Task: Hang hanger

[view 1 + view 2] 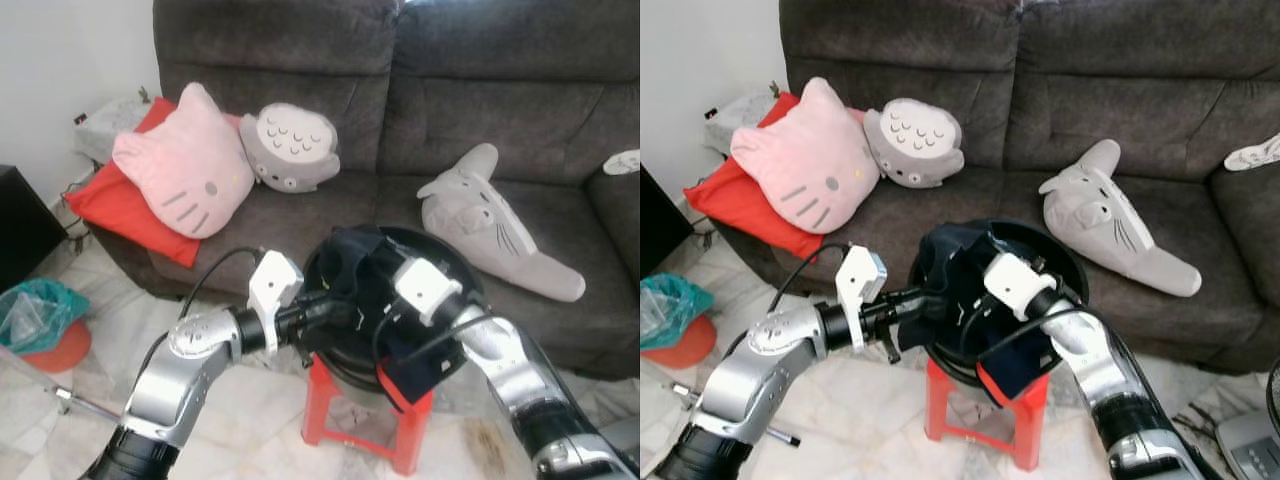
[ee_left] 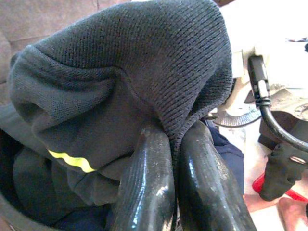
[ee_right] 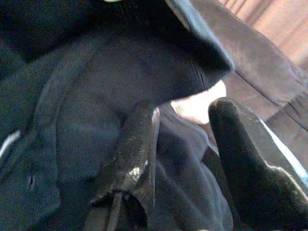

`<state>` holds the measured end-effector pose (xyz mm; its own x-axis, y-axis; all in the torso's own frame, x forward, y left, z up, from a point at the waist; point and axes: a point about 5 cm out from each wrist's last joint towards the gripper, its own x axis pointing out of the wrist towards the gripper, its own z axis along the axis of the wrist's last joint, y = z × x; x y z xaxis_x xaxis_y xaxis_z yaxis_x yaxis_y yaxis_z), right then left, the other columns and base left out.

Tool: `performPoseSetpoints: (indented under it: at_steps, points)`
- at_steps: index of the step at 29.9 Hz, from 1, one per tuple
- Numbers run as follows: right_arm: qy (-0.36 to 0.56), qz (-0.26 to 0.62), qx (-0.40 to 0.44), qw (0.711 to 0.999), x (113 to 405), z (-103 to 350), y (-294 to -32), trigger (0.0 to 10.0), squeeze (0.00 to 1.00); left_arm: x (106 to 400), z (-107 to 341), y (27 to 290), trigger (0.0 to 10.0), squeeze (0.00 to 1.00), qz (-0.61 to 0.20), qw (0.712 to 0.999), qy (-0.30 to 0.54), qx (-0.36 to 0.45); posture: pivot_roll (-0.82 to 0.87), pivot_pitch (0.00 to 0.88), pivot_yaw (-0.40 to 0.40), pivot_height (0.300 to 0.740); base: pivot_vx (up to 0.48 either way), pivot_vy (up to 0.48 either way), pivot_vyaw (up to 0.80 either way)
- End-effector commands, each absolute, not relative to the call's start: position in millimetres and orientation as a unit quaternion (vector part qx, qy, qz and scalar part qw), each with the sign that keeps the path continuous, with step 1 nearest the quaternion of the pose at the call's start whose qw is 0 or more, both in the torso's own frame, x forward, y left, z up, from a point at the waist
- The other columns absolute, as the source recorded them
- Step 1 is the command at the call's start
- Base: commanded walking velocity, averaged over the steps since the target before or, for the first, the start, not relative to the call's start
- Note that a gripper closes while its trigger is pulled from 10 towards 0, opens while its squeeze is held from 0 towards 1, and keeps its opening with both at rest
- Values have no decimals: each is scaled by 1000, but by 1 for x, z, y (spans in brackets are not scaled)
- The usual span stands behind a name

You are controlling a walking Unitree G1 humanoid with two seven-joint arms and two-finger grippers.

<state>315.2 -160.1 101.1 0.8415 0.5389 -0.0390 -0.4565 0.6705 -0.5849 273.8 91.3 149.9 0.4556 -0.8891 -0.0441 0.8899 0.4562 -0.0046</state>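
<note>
Garment [image 2: 120, 91] — dark, bunched | pinched by left gripper [image 2: 175, 144] fingers | in basket [image 1: 460, 268]

**Plush cushions on a grey sofa, stool on tile**

A dark grey sofa [image 1: 470, 110] fills the background. On its left seat a pink cat-face cushion [image 1: 185, 165] lies on a red pillow [image 1: 110, 205], touching a grey owl plush [image 1: 292, 148]. A grey Totoro-like plush [image 1: 495, 225] lies further right. On the marble floor [image 1: 250, 410] stand a red plastic stool [image 1: 365, 410] and, far left, a teal bag [image 1: 35, 310].
</note>
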Motion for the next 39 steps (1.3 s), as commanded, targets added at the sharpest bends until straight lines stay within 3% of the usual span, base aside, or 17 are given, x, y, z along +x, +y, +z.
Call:
performPoseSetpoints:
  at_steps: [1, 11, 18, 25, 26, 39]
  points:
    - [-74, 254, -306, 915, 316, 107, -165, 10000, 0, 273, 148, 91, 10000, 0, -526, 850, 27, 10, -107, 0, 71, 740, 0, 0, 0]
    - [-82, 212, -334, 915, 311, 116, -179, 10000, 0, 273, 147, 89, 10000, 0, -528, 848, 28, 9, -114, 0, 71, 740, 0, 0, 0]
    - [-118, 286, -395, 865, 303, 127, -171, 10000, 0, 273, 147, 88, 10000, 0, -529, 848, 28, 8, -121, 0, 69, 740, 0, 0, 0]
    - [-118, 302, -435, 840, 304, 130, -174, 10000, 0, 272, 146, 89, 10000, 0, -526, 850, 29, 8, -120, 0, 68, 740, 0, 0, 0]
    - [-120, 299, -441, 838, 305, 131, -175, 10000, 1000, 272, 146, 89, 10000, 0, -526, 850, 29, 8, -117, 0, 68, 740, 0, 0, 0]
    - [-134, 286, -490, 813, 321, 141, -180, 10000, 1000, 273, 147, 90, 10000, 0, -525, 850, 28, 11, -108, 0, 71, 740, 0, 0, 0]
